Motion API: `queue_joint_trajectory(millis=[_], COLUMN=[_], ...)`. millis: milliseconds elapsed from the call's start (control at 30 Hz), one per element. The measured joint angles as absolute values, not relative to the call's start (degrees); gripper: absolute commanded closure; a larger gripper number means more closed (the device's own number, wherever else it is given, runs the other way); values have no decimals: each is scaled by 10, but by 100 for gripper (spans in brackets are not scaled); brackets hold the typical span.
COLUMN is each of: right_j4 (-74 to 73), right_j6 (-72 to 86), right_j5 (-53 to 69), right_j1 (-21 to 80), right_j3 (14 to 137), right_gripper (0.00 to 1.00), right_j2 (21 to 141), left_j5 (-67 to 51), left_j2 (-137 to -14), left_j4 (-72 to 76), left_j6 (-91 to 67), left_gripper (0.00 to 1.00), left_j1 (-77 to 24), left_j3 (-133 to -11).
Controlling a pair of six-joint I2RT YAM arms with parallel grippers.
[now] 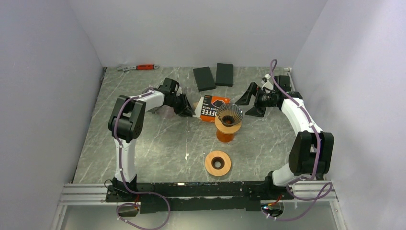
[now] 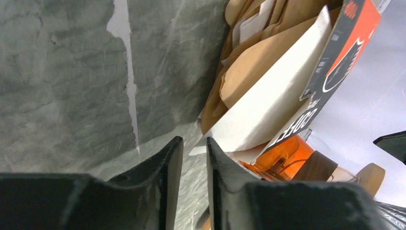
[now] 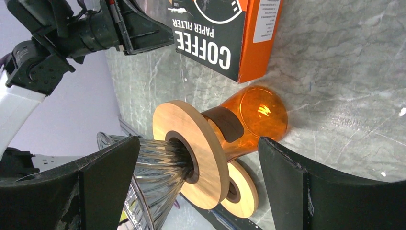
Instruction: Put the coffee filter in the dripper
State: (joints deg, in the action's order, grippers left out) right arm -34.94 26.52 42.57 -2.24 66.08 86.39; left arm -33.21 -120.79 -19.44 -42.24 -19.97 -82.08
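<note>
The glass dripper (image 1: 230, 114) sits in a wooden collar on an orange carafe (image 1: 225, 133) at mid table. Just behind it lies the orange and black coffee filter box (image 1: 210, 108), its open end facing left. In the left wrist view brown paper filters (image 2: 249, 72) show inside the box (image 2: 335, 62) behind a white flap. My left gripper (image 1: 190, 111) is at that opening, its jaws (image 2: 195, 143) a narrow gap apart, with the flap's corner at the tips. My right gripper (image 1: 250, 105) stands wide open right of the dripper (image 3: 153, 177), holding nothing.
A loose wooden ring (image 1: 218, 163) lies in front of the carafe (image 3: 258, 115). Two black pads (image 1: 204, 78) (image 1: 224, 74) rest near the back wall, and a red-handled wrench (image 1: 139, 67) lies at the back left. Grey walls close in three sides.
</note>
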Motion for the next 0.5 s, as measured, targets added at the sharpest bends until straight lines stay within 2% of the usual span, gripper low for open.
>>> queue_joint_trajectory(millis=[133, 300, 500], right_j4=[-360, -364, -372], right_j6=[264, 264, 262], right_j5=[426, 426, 427], right_j1=[-22, -22, -22], right_j3=[661, 661, 661], right_gripper=[1, 1, 1], right_j2=[864, 862, 861], left_j5=[-337, -336, -313], left_j2=[-1208, -1198, -1166], left_j4=[-181, -167, -184], left_j6=[-429, -433, -426], left_gripper=[82, 100, 100], left_j1=[-200, -200, -200], left_j3=[-805, -790, -788])
